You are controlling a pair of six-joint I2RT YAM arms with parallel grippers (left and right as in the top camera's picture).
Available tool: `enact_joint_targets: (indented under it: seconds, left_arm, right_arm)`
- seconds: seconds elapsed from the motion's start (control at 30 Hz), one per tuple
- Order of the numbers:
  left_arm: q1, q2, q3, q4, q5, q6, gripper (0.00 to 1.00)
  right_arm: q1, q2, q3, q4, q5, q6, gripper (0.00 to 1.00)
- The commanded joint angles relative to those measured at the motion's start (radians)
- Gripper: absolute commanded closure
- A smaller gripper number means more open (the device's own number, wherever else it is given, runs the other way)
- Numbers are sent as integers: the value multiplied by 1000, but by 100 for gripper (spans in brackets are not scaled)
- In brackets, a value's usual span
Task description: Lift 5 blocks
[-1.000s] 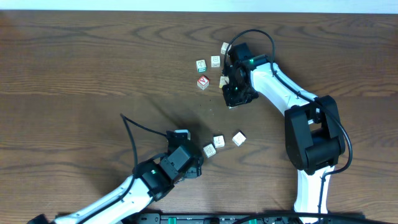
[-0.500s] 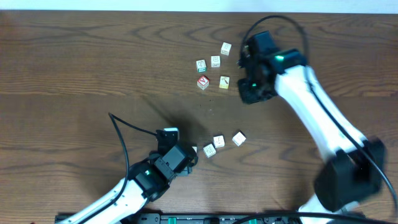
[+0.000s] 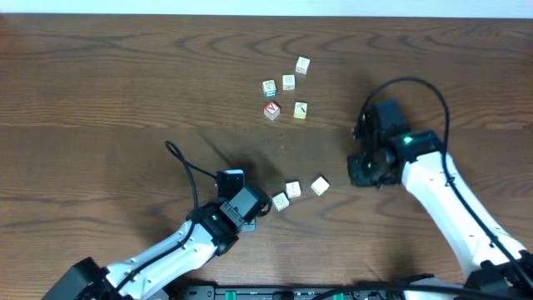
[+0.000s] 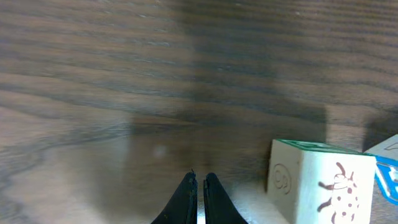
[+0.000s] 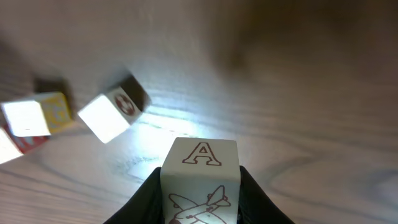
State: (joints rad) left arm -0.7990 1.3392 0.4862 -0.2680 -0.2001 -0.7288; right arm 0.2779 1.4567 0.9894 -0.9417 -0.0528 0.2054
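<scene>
**bench_newbie:** What's the overhead showing?

**yam_regular:** Your blocks are sitting in two bunches on the worktop. The upper blocks, three cream ones, are lying close together. The red-faced cube and the yellowish cube are sitting just below them. The lower blocks, three more, are lining up in a short slanted row. Your left arm is reaching in from the bottom edge, with the left jaws right beside the left end of that row. Your right arm is hanging off to the right of the row, well apart from both bunches. From up there I can't tell what its jaws are doing.

**bench_newbie:** And the left wrist cam?

**yam_regular:** Your left jaws are pressing together with nothing between the fingertips. The ladybird block is resting on the worktop just to their right, not touching. A blue-printed block is peeking in at the right edge.

**bench_newbie:** Right wrist?

**yam_regular:** Your right jaws are pinching the A block, which has a little plane under the letter. The fingers are hugging it one on each side. Behind it, a white cube with a round red mark and a pale yellow cube are lying on the worktop, both blurry.
</scene>
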Motion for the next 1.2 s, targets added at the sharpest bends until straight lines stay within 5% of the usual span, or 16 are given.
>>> enact_joint_targets:
  seconds: [0.0,0.53,1.17]
  left_arm:
    - [3,12,15,29,62,6,92]
    - [2,13,15,129,143,-6,92]
    - [2,13,15,132,145,-10,92]
  right_arm:
    - [-6,-18,-55,42,-23,42,99]
    - [-35,9,-193,193,-57,71,99]
    - [-34,245,-192,389,-195,-27,99]
